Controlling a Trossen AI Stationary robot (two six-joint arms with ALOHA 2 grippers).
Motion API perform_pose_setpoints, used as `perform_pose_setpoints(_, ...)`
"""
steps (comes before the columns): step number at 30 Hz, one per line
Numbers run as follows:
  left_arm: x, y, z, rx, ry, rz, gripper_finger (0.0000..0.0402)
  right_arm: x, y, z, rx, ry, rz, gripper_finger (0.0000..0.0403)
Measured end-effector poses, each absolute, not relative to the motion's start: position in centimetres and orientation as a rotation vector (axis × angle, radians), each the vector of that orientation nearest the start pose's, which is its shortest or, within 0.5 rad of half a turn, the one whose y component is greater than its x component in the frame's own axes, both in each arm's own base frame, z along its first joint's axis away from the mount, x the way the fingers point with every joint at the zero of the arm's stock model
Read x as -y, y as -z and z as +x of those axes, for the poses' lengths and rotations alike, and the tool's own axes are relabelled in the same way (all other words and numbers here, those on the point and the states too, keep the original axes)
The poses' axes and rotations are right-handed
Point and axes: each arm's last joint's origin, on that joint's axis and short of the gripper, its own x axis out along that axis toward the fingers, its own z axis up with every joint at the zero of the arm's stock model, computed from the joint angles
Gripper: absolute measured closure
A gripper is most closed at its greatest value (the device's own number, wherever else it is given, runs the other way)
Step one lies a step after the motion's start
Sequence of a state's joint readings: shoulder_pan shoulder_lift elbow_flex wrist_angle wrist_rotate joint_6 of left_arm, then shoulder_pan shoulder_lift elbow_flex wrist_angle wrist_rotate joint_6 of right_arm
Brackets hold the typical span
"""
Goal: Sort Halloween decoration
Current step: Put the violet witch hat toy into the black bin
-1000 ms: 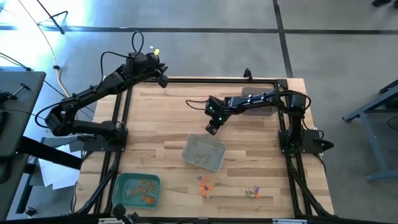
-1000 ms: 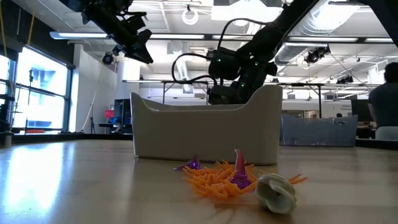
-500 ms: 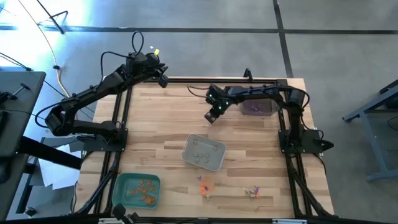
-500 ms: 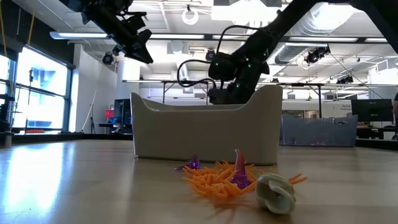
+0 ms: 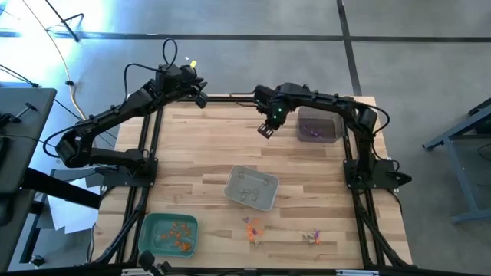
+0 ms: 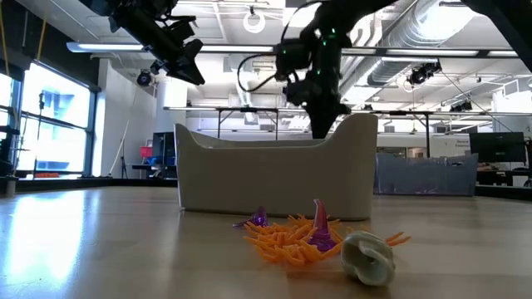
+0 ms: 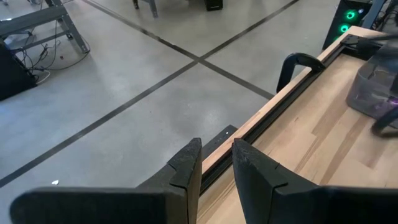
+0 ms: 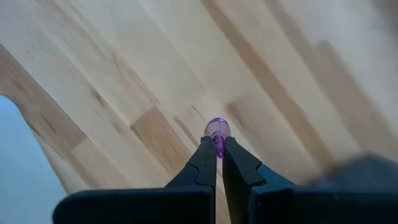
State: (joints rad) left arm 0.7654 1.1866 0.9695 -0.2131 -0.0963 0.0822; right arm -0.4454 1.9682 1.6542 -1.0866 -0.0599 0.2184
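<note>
Our right claw (image 8: pixel 218 151) has swung up from the grey plastic tray (image 5: pixel 251 188) toward the dark tray (image 5: pixel 319 124), pinched tight on a tiny purple trinket (image 8: pixel 216 130). Purple sorting comes next.

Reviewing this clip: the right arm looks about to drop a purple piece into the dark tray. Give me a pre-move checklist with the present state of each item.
1. Purple trinket pinched between the tips of the right gripper: ok.
2. Right gripper above the dark tray: not ok; in the high view it hangs over bare wood beside the tray, toward the table's middle.
3. Dark tray holds purple pieces only: ok as far as visible.
4. Left gripper out of the way: ok; it hangs at the table's far left corner, holding nothing.
5. Path to the tray free of objects: ok; the grey tray lies nearer the front.
6. Pieces left to sort: not ok; two small piles remain near the front edge.
</note>
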Motion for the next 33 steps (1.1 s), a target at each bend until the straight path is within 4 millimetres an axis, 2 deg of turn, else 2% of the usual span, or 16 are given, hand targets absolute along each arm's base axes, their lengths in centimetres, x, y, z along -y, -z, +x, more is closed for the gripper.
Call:
perform_pose_setpoints(5, -18.3, -31.4, 18.6, -0.453, -0.83, -0.07, 0.0326, 16.6, -27.1, 34.6, -1.4, 0.541, 0.483, 0.0403)
perform_pose_setpoints(12, -18.3, -31.4, 18.6, -0.456, -0.828, -0.064, 0.0326, 16.4, -30.5, 32.7, -1.539, 0.621, 0.415, 0.0403)
perform_pose_setpoints(19, -18.2, -31.3, 18.6, -0.484, -0.816, -0.026, 0.0326, 16.9, -33.1, 30.6, -1.456, 0.569, 0.486, 0.0403)
perform_pose_setpoints(24, -18.1, -31.2, 18.5, -0.505, -0.813, -0.032, 0.0326, 17.6, -35.6, 28.1, -1.371, 0.616, 0.508, 0.0403)
perform_pose_setpoints(29, -18.0, -31.0, 18.5, -0.509, -0.814, -0.065, 0.0326, 19.6, -36.6, 25.7, -1.338, 0.683, 0.517, 0.0403)
perform_pose_setpoints(33, -17.9, -31.0, 18.5, -0.492, -0.821, -0.104, 0.0326, 21.7, -35.2, 23.9, -1.405, 0.674, 0.511, 0.0403)
